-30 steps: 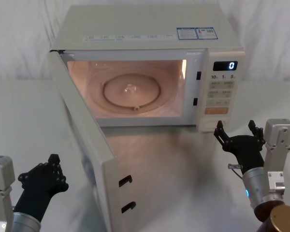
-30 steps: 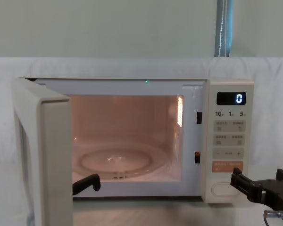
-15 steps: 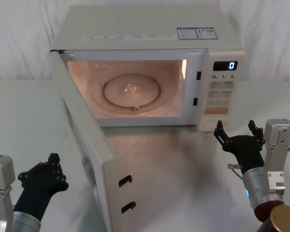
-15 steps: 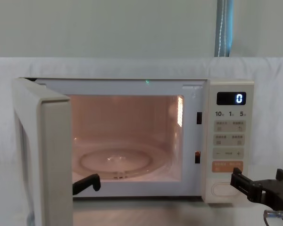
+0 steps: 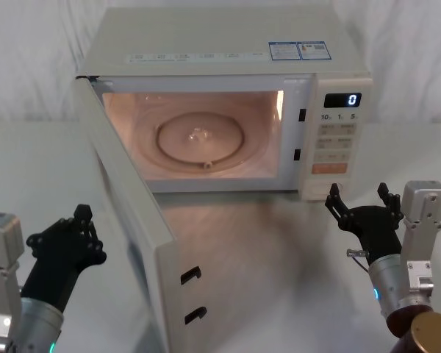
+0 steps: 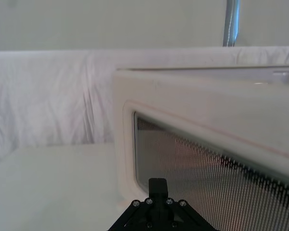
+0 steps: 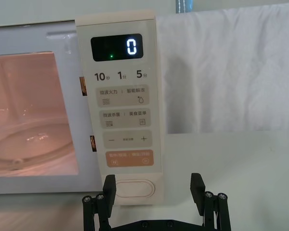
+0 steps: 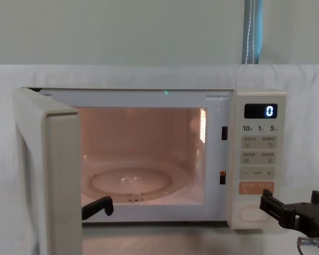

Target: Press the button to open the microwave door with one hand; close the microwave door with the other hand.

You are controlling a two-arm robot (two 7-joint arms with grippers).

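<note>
- Black left gripper (image 5: 79,228) sits at the lower left of the head view, near the outer face of the swung-out microwave door (image 5: 128,220) but apart from it; it holds nothing. How far its prongs stand apart I cannot tell, since they overlap from this angle.
- From the left wrist view, one black fingertip (image 6: 158,185) at the bottom centre points at the door's dark mesh window (image 6: 216,192); it looks just short of the glass, though the angle is poor.
- Cream door in the chest view stands wide open at the left of the frame, its edge (image 8: 61,180) turned toward the camera, and the lit orange cavity (image 8: 141,154) with its glass turntable (image 8: 130,183) is exposed.
- Right of the cavity is the control panel (image 5: 339,143); its display (image 7: 116,47) reads 0.
- The oval button (image 7: 133,189) sits at the bottom of that panel, under the orange key (image 7: 129,158).
- At the lower right of the head view, the right gripper (image 5: 359,202) hovers just in front of the button, prongs spread wide, empty and touching nothing; in the right wrist view its two fingers (image 7: 109,188) frame the button from either side.
</note>
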